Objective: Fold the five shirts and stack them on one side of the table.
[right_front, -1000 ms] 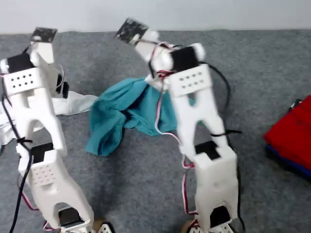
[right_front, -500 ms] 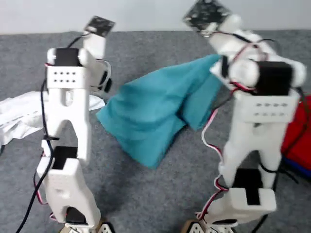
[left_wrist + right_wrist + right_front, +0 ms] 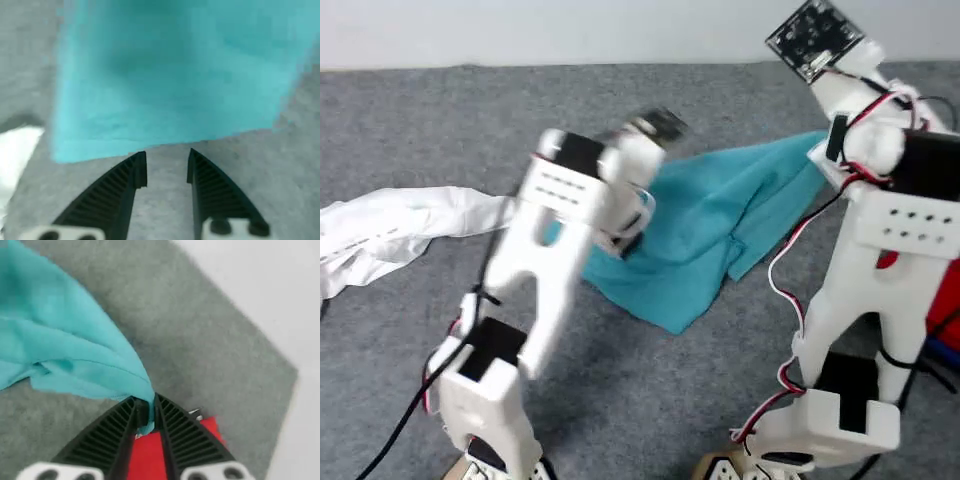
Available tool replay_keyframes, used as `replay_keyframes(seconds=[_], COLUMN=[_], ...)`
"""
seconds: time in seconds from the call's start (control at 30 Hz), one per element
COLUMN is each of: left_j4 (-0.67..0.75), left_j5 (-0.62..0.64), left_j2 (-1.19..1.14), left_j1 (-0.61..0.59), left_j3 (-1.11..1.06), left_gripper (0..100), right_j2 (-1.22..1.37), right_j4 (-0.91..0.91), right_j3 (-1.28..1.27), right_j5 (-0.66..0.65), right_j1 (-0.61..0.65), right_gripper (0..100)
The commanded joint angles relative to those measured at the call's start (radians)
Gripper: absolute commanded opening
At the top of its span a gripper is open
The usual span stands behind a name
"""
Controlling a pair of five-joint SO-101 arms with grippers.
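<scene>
**Ana:** While we look down over it, what is the worktop [image 3: 420,110] like?

**Ben:** It has a grey, felt-like covering from edge to edge. A plain white wall [image 3: 520,30] runs along behind it at 12 o'clock.

**Ana:** How many arms are there?

**Ben:** 2, both white. The left arm's base is at 7 o'clock and it leans in toward the middle. The right arm's base is at 5 o'clock and it rises toward 2 o'clock.

**Ana:** And how many cloths?

**Ben:** I count 4. There is 1 teal shirt [image 3: 720,230], 1 white shirt [image 3: 390,230], 1 red cloth [image 3: 145,460] and 1 blue cloth under the red one. The white shirt lies crumpled and stretched out at 9 o'clock. The red cloth sits at the worktop's 3 o'clock edge, under the right arm.

**Ana:** Where is the teal shirt?

**Ben:** It is in the middle. 1 corner is lifted toward 2 o'clock, and the rest drapes down onto the grey with its lowest point toward 6 o'clock.

**Ana:** What holds that corner up?

**Ben:** The right pincer [image 3: 146,407] does. Its 2 black ribbed fingers are clamped tight on the corner.

**Ana:** And the left pincer [image 3: 166,167]?

**Ben:** Its fingers are spread apart with nothing between them. It is over bare grey, just short of the teal shirt's near edge, and the white shirt is close by.
</scene>
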State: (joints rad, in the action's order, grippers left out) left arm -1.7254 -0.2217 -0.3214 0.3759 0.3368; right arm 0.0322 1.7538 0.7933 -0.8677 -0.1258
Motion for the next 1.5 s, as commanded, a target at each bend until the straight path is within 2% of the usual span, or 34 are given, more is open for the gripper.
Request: replay_keyframes(seconds=[0.0,0.13,0.4,0.63,0.73,0.97,1.17,1.37,1.47], left_j4=[-0.023,-0.011,-0.009,0.175,0.198,0.229,0.189,0.169,0.150], left_j5=[-0.037,-0.049,-0.084,-0.081,-0.078,-0.077,-0.074,0.023,0.043], left_j2=[0.058,0.058,0.058,0.035,-0.041,-0.232,-0.333,-0.414,-0.451], left_j1=[0.115,0.166,0.183,0.218,0.229,0.215,0.216,0.216,0.212], left_j3=[-0.047,-0.111,-0.208,-0.283,-0.286,-0.209,-0.074,0.042,0.104], left_gripper=[14,14,14,15,17,17,17,17,12], right_j2=[-0.042,-0.042,-0.042,-0.042,-0.044,-0.050,-0.045,-0.044,-0.044], right_j4=[0.027,0.027,0.027,0.027,0.027,0.028,0.027,0.027,0.027], right_j3=[-0.028,-0.052,-0.055,-0.055,-0.055,-0.055,-0.055,-0.055,-0.055], right_j5=[-0.009,-0.008,-0.008,-0.008,-0.008,-0.008,-0.006,-0.006,-0.006], right_j1=[-0.008,-0.008,-0.013,-0.010,-0.010,-0.010,-0.008,-0.007,-0.007], right_gripper=[1.0,1.0,1.0,1.0,1.0,1.0,1.0,1.1,1.1])
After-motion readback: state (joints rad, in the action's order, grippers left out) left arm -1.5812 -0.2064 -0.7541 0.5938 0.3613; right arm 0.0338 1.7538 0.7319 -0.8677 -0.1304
